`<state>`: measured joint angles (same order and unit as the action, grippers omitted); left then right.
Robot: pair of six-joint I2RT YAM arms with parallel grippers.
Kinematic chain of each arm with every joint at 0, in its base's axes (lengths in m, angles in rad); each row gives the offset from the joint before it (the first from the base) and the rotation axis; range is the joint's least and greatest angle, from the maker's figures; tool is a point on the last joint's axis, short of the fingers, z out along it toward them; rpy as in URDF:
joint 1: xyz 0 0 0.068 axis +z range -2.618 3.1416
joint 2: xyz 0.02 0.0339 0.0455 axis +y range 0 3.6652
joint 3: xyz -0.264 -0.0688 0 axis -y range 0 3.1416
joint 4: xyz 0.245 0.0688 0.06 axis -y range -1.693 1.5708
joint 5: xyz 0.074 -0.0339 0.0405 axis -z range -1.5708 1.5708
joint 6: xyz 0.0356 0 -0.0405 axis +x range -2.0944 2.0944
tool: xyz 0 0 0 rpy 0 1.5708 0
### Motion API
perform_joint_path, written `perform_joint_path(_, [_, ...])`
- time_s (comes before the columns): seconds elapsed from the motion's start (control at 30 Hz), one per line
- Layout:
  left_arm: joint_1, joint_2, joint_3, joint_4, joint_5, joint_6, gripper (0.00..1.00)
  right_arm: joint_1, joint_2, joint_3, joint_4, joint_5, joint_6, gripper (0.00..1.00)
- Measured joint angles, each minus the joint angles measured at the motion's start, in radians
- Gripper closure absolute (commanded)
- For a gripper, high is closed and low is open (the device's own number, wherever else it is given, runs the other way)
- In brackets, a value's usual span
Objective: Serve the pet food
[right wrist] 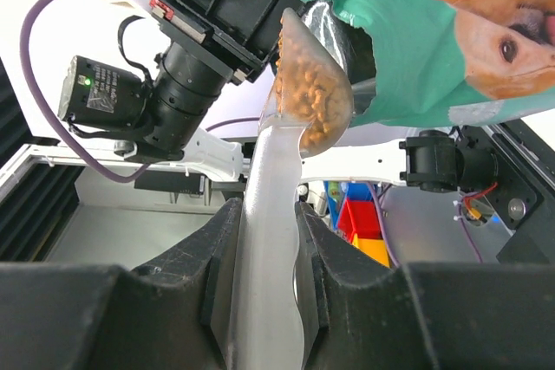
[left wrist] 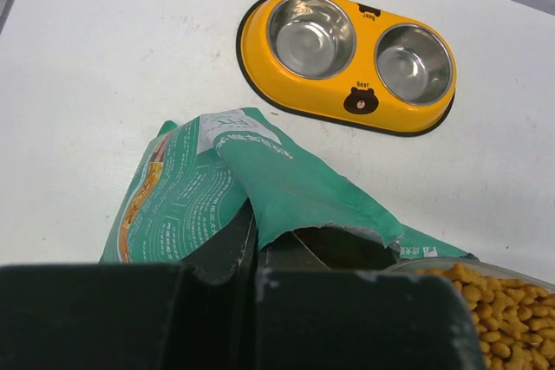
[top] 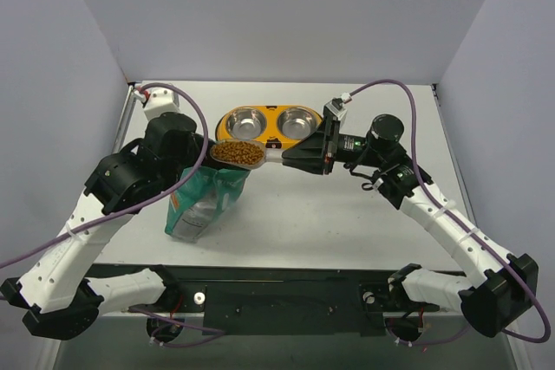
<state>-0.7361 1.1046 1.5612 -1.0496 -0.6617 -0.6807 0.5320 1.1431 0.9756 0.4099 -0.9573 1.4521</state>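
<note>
the right gripper (right wrist: 264,236) was clamped on the flat handle of a clear plastic scoop (right wrist: 276,166), with one finger pressed against each side of it. the scoop's bowl was heaped with the pet food (top: 236,152), small brown pellets. it hung roughly level just on the near side of the yellow double-bowl feeder (top: 272,121), by its left bowl and not over either bowl. from the top view the handle ran back towards the near side of the feeder's middle, where the right gripper held it. both steel bowls of the feeder showed bare metal.

a teal-and-white bag (top: 204,201) printed with a golden dog stood on the white table (top: 347,223), further to the near side of the feeder's left bowl. its torn mouth was open directly under the loaded scoop. the left gripper (left wrist: 256,301) sat at the top of that bag, on the near side of the feeder's left end. its fingers lay together, with the bag's ragged edge running into the seam between them, so it seemed pinched on the bag's rim. in the left wrist view, a corner of the pellet heap showed just beside that gripper.
</note>
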Motion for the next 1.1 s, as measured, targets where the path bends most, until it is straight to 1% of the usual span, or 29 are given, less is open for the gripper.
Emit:
perform_joint_path(0.33, [-0.001, 0.046, 0.064, -0.085, -0.076, -0.041, 1.00, -0.044, -0.001, 0.000, 0.067, 0.013, 0.063, 1.00])
perform_joint_path(0.5, [-0.001, 0.045, 0.064, -0.093, -0.104, -0.045, 1.00, -0.106, 0.000, 0.008, 0.072, 0.018, 0.066, 1.00])
perform_joint_path(0.67, [-0.001, 0.038, 0.064, -0.106, -0.115, -0.045, 1.00, -0.195, 0.010, 0.024, 0.101, 0.026, 0.073, 1.00])
perform_joint_path(0.9, [-0.001, 0.029, 0.064, -0.115, -0.110, -0.045, 1.00, -0.307, 0.093, 0.035, 0.158, 0.042, 0.065, 1.00])
perform_joint_path(1.1, [-0.001, 0.027, 0.077, -0.132, -0.080, -0.044, 1.00, -0.378, 0.219, 0.032, 0.232, 0.067, 0.046, 1.00])
